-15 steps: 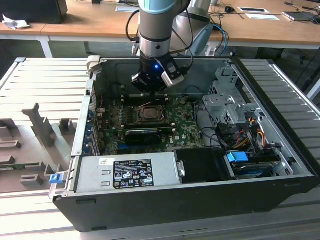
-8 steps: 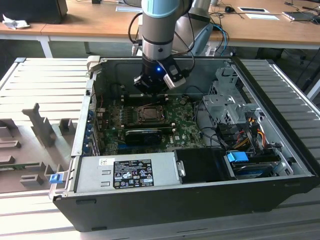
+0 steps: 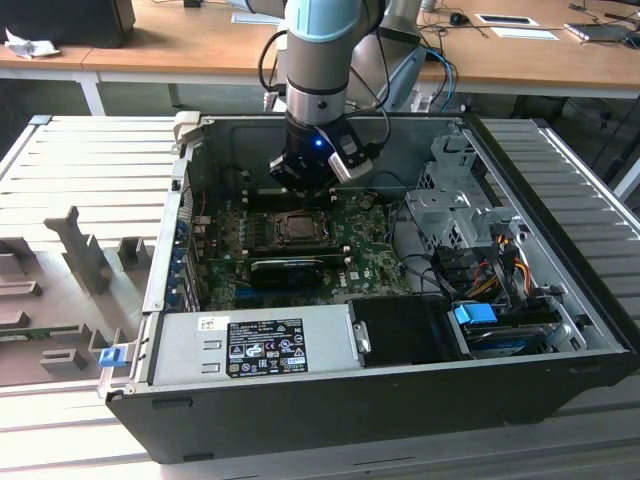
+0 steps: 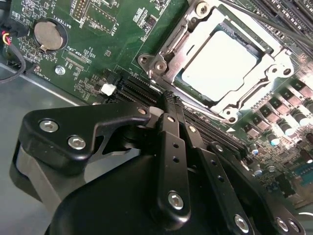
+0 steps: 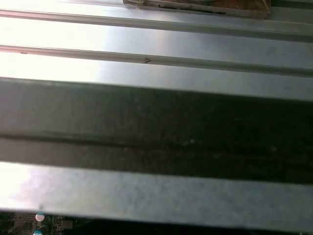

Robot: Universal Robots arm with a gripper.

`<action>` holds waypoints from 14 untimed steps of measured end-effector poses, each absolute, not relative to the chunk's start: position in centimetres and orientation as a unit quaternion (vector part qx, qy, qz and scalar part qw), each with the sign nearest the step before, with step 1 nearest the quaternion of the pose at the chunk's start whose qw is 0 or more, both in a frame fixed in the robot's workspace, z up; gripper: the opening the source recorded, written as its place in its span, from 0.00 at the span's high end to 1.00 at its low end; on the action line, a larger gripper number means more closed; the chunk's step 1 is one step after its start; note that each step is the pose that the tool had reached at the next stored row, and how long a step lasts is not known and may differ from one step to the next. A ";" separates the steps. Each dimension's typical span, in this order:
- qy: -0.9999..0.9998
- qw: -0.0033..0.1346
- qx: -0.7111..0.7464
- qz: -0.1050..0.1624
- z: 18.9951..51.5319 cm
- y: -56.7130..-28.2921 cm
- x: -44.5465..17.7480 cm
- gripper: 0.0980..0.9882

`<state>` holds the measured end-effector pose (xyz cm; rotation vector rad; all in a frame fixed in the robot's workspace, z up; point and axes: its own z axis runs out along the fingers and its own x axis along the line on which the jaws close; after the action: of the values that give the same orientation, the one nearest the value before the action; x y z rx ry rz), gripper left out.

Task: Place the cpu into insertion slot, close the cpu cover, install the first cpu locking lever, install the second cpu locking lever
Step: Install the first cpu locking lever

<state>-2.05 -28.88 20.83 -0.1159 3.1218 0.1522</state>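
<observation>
Open computer case lies on its side on the ribbed grey table; a wooden desk stands behind it. The arm reaches down into the case from the far side.

Green motherboard sits on the case floor, with the power supply along the near edge and the drive cage toward the exterior view's right. A long black expansion card lies just on the near side of the socket.

Gripper hangs just above the board, beside the far edge of the insertion slot. In the second wrist view its black fingers are brought together to a narrow tip, nothing between them, the tip pointing at the socket's edge near a corner screw.

The cpu is seated in the slot, pale face up. The cpu cover lies flat over it, framing the chip through its central opening.

Coin battery sits on the board, well apart from the socket.

First wrist view: ribbed grey metal of the table, with a sliver of green board at one edge.
</observation>
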 end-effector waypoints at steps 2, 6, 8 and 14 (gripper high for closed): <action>0.998 0.007 -0.037 0.048 20.7 -28.9 -2.0 0.99; 0.998 0.007 -0.037 0.046 20.5 -28.9 -1.9 0.99; 0.998 0.007 -0.037 0.044 20.4 -28.9 -1.9 0.99; 0.998 0.007 -0.037 0.043 20.2 -28.9 -1.9 0.99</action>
<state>-1.92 -28.88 20.18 -0.1145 3.1231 0.1349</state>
